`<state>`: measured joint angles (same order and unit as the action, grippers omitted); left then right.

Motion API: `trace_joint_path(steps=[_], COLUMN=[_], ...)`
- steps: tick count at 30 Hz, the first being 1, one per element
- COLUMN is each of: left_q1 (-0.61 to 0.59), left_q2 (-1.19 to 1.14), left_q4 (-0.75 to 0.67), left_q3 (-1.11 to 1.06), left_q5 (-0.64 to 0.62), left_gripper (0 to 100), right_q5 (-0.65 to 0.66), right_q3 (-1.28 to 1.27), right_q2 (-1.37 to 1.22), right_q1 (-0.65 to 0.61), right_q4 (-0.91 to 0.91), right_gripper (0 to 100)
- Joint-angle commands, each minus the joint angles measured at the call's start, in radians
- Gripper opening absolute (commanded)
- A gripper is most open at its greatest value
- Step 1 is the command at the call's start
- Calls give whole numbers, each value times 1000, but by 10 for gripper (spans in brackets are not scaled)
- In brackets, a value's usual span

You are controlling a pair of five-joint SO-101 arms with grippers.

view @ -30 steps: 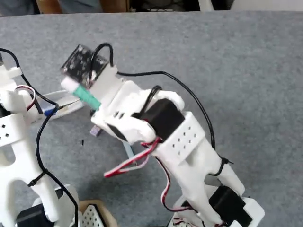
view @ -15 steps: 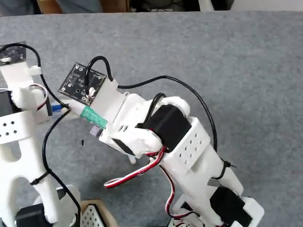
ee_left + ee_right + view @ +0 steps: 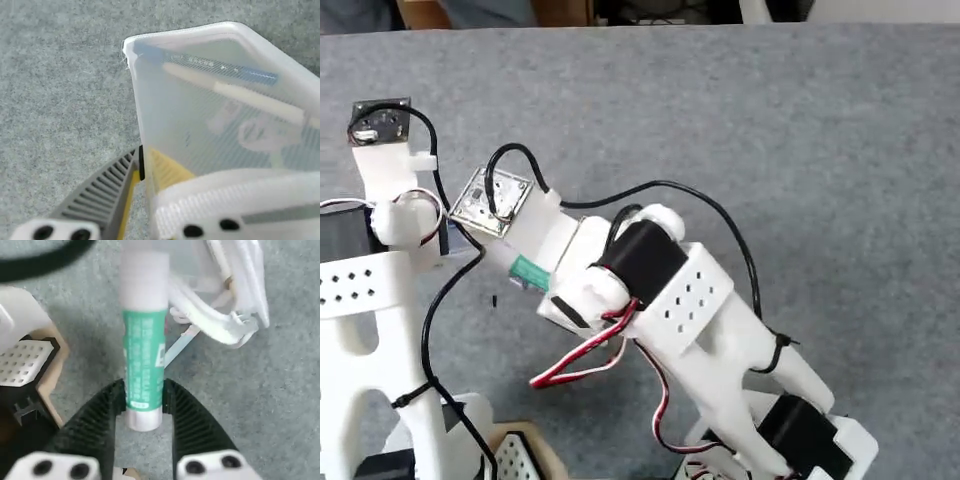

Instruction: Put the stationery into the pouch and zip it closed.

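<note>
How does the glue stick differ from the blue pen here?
The glue stick is thick, green-labelled with a white cap; the blue pen is slim. The glue stick is clamped in the right tool; the blue pen lies inside the pouch. Both are stick-shaped stationery.

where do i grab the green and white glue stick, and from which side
Grip the green and white glue stick on its green barrel near the tail, fingers on opposite sides of the round body, approaching from the tail end. That leaves the far white end free to point at the translucent white pouch, as the right gripper holds it.
</note>
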<state>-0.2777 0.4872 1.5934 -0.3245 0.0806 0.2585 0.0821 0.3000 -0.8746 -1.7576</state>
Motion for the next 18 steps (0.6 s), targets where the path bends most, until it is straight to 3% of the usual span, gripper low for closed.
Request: trace_joint_path(steps=[1, 10, 18], left_q1=[27, 28, 28], left_q2=[-18, -18, -18], left_q4=[-20, -21, -66], left_q3=[-68, -117, -222], left_q5=[-12, 2, 32], left_gripper=[29, 29, 29], right_q5=[0, -46, -57], right_q3=[5, 59, 48], right_q2=[13, 4, -30], right_q1=[-2, 92, 95], right_q4=[-8, 0, 5], right_gripper=[12, 12, 12])
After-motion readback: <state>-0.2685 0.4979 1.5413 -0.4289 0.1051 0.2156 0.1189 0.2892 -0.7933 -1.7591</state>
